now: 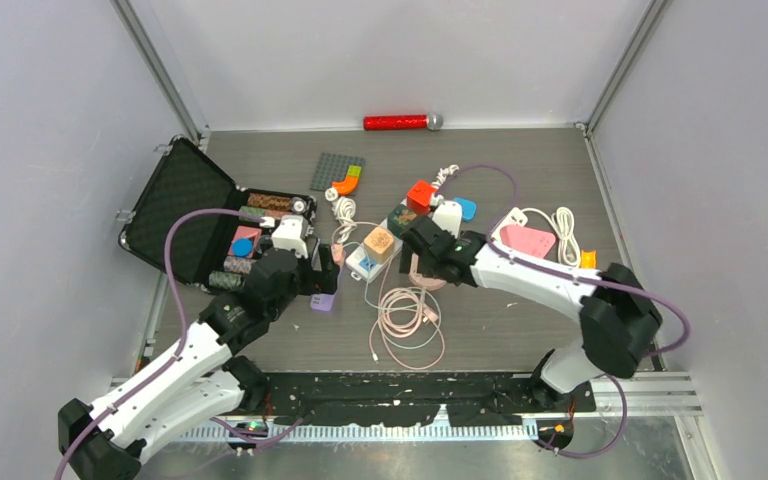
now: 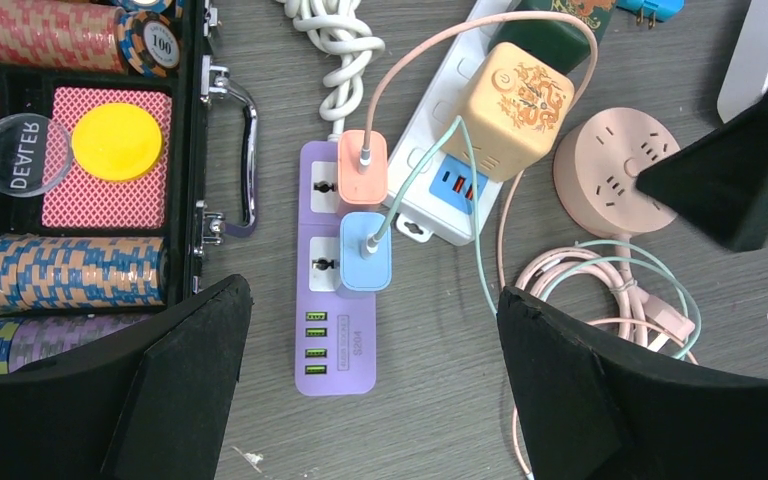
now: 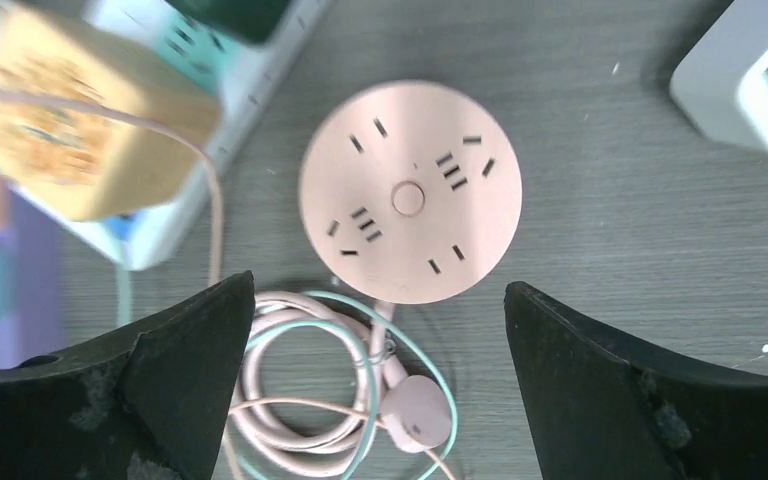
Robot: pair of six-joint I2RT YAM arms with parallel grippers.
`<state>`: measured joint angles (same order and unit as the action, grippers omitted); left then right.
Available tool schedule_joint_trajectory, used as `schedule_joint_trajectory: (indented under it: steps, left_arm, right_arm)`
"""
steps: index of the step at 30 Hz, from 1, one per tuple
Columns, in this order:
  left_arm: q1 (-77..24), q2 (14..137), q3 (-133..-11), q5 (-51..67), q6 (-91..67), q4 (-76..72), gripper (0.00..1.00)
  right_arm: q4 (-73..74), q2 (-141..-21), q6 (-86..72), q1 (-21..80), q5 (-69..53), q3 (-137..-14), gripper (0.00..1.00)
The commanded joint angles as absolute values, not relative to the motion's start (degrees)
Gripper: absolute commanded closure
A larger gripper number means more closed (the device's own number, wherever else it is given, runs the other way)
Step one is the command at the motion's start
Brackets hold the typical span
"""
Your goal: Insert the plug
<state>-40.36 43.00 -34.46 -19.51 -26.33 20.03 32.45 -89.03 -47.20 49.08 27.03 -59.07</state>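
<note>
The left wrist view looks straight down on a purple power strip point(image 2: 335, 350) on the grey table point(image 1: 520, 330). A pink plug point(image 2: 362, 168) and a blue plug point(image 2: 365, 250) sit seated in its sockets, one behind the other, each with a thin cord running off. The left claw point(image 2: 372, 330) hangs over the strip with its fingers wide apart, holding nothing.

The right wrist view shows a round pink socket point(image 3: 410, 190) centred under the right claw point(image 3: 380, 300), which also stands wide and empty. Just below the socket lies a coil of pink and green cords point(image 3: 300, 400), with a loose pink plug point(image 3: 415, 420) resting on it.

Only the overhead view shows both arms reaching forward and inward, wrists bent down.

An open case of poker chips point(image 2: 197, 200) lies just left of the purple strip. A white power strip point(image 2: 440, 190) carrying a tan cube charger point(image 2: 515, 105) lies between the purple strip and the round socket.
</note>
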Motion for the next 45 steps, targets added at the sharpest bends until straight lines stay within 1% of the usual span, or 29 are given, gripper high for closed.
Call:
schedule_joint_trajectory:
  steps: [1,4,8,10,14,18,22,26,33,35,36,37,38,40,42,45]
  left_arm:
    - [-39.91,41.99,-35.59,-20.04,-24.95,19.61,0.08]
    - [-39.91,41.73,-35.68,-19.68,-24.96,19.52,0.08]
    - [-39.95,41.67,-35.59,-18.49,-25.12,18.98,0.08]
    - [-39.90,41.81,-35.84,-17.67,-25.39,19.17,0.08]
    - [-39.90,42.24,-36.01,-16.33,-26.18,19.00,0.08]
    - [-39.90,42.87,-35.99,-15.04,-27.13,18.67,0.08]
    - [-39.91,43.56,-36.23,-13.88,-27.66,18.55,0.09]
    - [-39.90,43.76,-36.44,-13.97,-27.54,18.71,0.09]
    - [-39.90,43.79,-36.81,-14.67,-26.85,18.72,0.09]
    - [-39.90,43.89,-36.95,-14.69,-26.74,18.72,0.09]
    - [-39.95,43.95,-36.94,-14.68,-26.71,18.64,0.09]
    - [-39.93,44.03,-37.02,-14.56,-26.68,18.63,0.09]
    - [-39.90,44.10,-37.05,-14.39,-26.71,18.63,0.09]
    - [-39.91,44.13,-37.17,-14.05,-26.64,18.53,0.09]
    - [-39.90,44.24,-37.46,-13.61,-26.65,18.39,0.09]
    - [-39.90,44.11,-37.70,-12.86,-26.01,17.84,0.09]
  right_arm:
    - [33.33,-80.58,-46.38,46.28,31.24,-62.90,0.00]
    - [32.12,-79.20,-44.13,41.99,30.89,-63.46,0.00]
    - [30.64,-83.56,-38.82,33.48,30.07,-67.25,0.02]
    - [29.93,-87.91,-35.16,28.70,28.64,-70.69,0.02]
    - [31.64,-100.62,-30.46,23.41,26.21,-79.59,0.01]
    - [32.01,-110.12,-30.76,20.94,23.88,-86.52,0.00]
    - [33.41,-117.39,-32.79,20.37,24.49,-93.41,0.00]
    - [34.22,-121.35,-35.06,20.06,24.10,-95.43,0.03]
    - [35.04,-123.69,-36.69,20.09,25.13,-94.80,0.08]
    - [34.90,-123.41,-36.64,20.19,24.92,-94.23,0.13]
    - [34.67,-123.12,-36.58,20.16,24.89,-93.69,0.19]
    - [34.65,-122.65,-36.55,20.14,25.01,-93.52,0.21]
    - [34.52,-122.28,-36.47,20.13,24.99,-93.16,0.28]
    - [33.96,-121.08,-36.20,20.01,24.71,-92.41,0.37]
    - [32.79,-119.20,-35.97,19.90,24.28,-91.23,0.43]
    - [31.23,-115.33,-35.48,19.76,22.83,-89.72,0.45]
